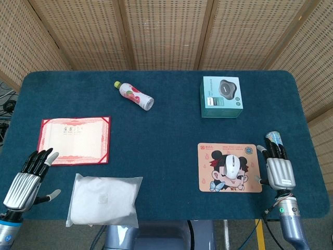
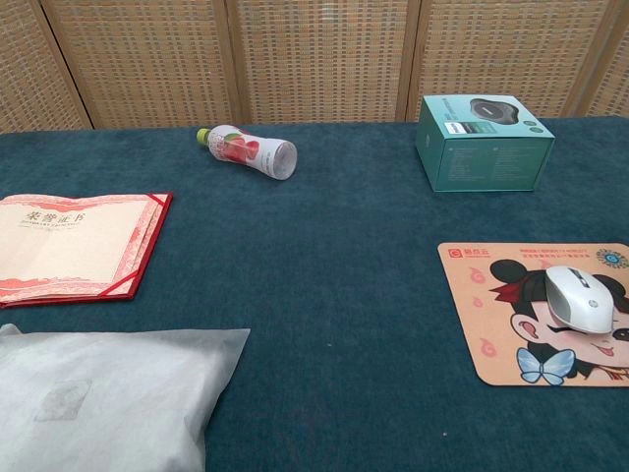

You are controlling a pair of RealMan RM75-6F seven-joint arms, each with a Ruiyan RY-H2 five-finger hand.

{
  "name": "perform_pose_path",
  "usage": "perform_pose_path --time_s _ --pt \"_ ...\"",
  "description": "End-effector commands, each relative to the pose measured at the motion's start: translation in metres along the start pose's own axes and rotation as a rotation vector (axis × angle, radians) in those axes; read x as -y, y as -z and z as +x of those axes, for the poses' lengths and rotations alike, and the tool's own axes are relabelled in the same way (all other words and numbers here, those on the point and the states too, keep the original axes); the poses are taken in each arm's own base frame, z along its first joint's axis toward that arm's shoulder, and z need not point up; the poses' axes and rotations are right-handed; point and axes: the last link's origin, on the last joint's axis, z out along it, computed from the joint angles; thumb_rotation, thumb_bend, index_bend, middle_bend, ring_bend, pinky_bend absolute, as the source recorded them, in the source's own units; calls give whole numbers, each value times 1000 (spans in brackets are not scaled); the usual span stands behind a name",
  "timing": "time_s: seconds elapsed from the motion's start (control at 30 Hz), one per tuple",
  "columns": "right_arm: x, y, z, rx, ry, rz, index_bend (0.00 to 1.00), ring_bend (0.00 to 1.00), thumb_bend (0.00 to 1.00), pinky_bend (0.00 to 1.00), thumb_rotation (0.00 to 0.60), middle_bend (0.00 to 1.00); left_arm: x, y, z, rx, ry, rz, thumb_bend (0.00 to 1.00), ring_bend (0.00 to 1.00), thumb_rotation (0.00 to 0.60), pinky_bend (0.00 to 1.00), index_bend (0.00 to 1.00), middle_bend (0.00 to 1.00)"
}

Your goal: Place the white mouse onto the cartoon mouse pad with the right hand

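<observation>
white mouse (image 1: 233, 165) lies on the cartoon mouse pad (image 1: 208, 182) near the table's (image 1: 171, 130) front right edge. right hand (image 1: 278, 167) beside the pad, fingers extended, holding nothing. left hand (image 1: 27, 177) likewise at front left corner.

Chest view. The white mouse (image 2: 580, 299) rests on the cartoon mouse pad (image 2: 491, 329), over the printed character's head, near the right edge of the blue table (image 2: 334, 285). Behind the pad stands a teal box (image 2: 484, 146). A drink bottle (image 2: 248, 152) lies on its side at the far centre-left. A red-bordered certificate (image 2: 74, 245) lies flat at left; a white plastic bag (image 2: 108, 398) lies in front of it.
</observation>
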Motion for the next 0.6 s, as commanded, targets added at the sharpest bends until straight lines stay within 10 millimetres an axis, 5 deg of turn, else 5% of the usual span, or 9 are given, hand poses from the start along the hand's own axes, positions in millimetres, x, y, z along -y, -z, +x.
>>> perform_pose_path --time_s 0.03,0.2,0.6 --pt "-9 4 1 11 15 2 91 0 2 0 600 0 1 -1 -1 0 -5 5 151 0 600 0 0 0" --pt "-27 12 5 28 42 -6 17 0 2 0 600 0 2 -3 -4 1 -19 12 150 0 600 0 0 0" --pt "-58 38 18 -18 65 10 15 0 2 0 600 0 3 -7 -9 -5 -47 26 149 0 600 0 0 0"
